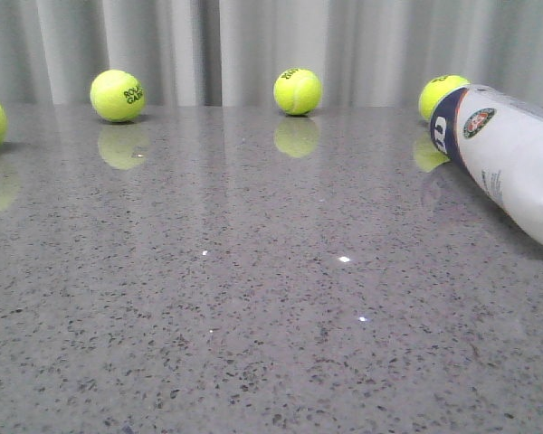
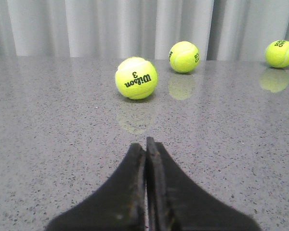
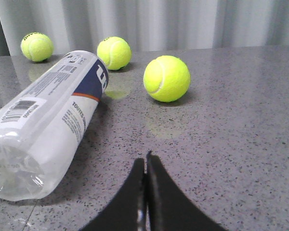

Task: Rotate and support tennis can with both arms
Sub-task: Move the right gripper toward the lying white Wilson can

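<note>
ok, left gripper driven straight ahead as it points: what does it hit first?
Probably the Wilson 3 tennis ball. The shut left gripper aims nearly at it over bare table; it sits slightly off the line, so depth makes a glancing touch possible.

The tennis can (image 3: pixel 50 118) lies on its side near the right pincer (image 3: pixel 145 166), whose fingers are pressed together.

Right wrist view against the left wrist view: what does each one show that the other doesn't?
Only the right wrist view shows the tennis can, lying on its side with barcode and navy end visible, beside the right gripper. Only the left wrist view shows a ball printed Wilson 3, ahead of the left gripper. Both show shut jaws, holding nothing, the grey speckled table, yellow-green balls and a pale curtain behind.
</note>
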